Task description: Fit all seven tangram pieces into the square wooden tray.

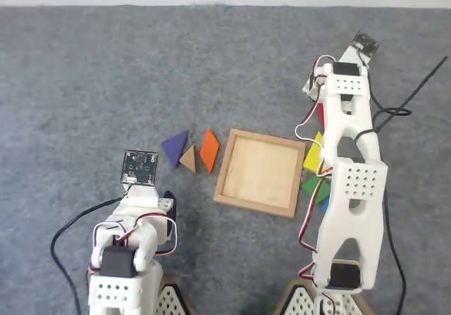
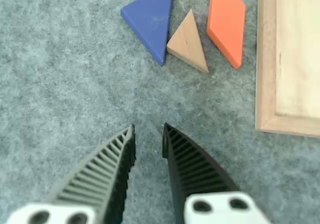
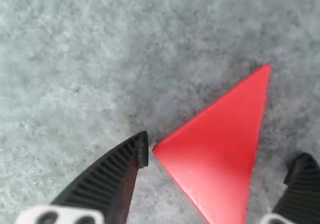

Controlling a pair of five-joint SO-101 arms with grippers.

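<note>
Ribbed black fingers [image 2: 112, 166] of the left tool [image 2: 148, 130] stood a little apart, released and grasping nothing, above the grey felt-like tabletop [image 2: 60, 83]. Beyond them lay three pieces close together: a blue triangle [image 2: 150, 18], a tan triangle [image 2: 188, 43] touching its edge, and an orange parallelogram [image 2: 226, 21] just beside the tan one. The square wooden tray [image 2: 265, 58] sat just past the orange parallelogram, its bare wooden floor showing.

In the right wrist view, the right tool [image 3: 223, 148] was spread wide and released, low over the tabletop, with a red triangle [image 3: 225, 134] lying flat between its fingers. One fingertip sat just beside a corner of the triangle. I could not tell whether it touched.

From the high view, the tray lay in the middle of the tabletop. A yellow piece [image 1: 313, 156] and a green piece [image 1: 311, 186] lay near its far side from the blue triangle, partly hidden under the right arm [image 1: 352, 181].
</note>
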